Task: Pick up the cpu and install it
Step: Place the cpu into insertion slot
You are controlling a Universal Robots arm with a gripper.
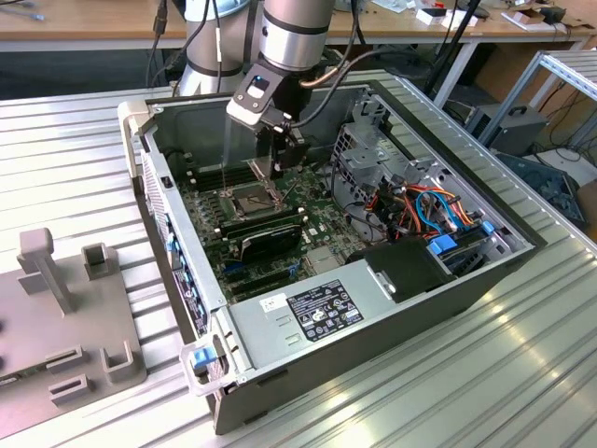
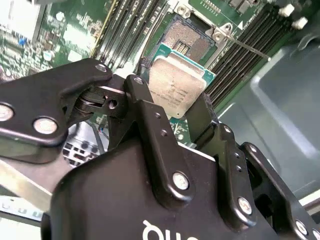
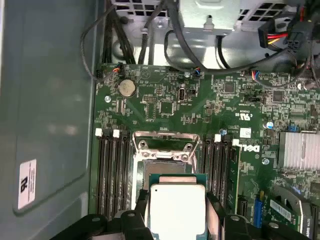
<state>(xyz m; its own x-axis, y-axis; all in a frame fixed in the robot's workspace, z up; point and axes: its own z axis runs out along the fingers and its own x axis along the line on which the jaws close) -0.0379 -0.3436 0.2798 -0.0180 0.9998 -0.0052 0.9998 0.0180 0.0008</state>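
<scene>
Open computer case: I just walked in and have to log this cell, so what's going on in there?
The robot arm's tool grips the cpu by its edges, inside the computer case and above the motherboard. The cpu socket lies open with its contact field bare, so the cpu is picked up but not seated.

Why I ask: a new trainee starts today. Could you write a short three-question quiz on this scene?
1. True or false: the gripper holds the cpu.
2. The cpu is: A) held clear of the socket B) seated in it C) clamped under its frame.
3. Socket's contacts: covered or exposed?
Key: 1 true; 2 A; 3 exposed.
</scene>
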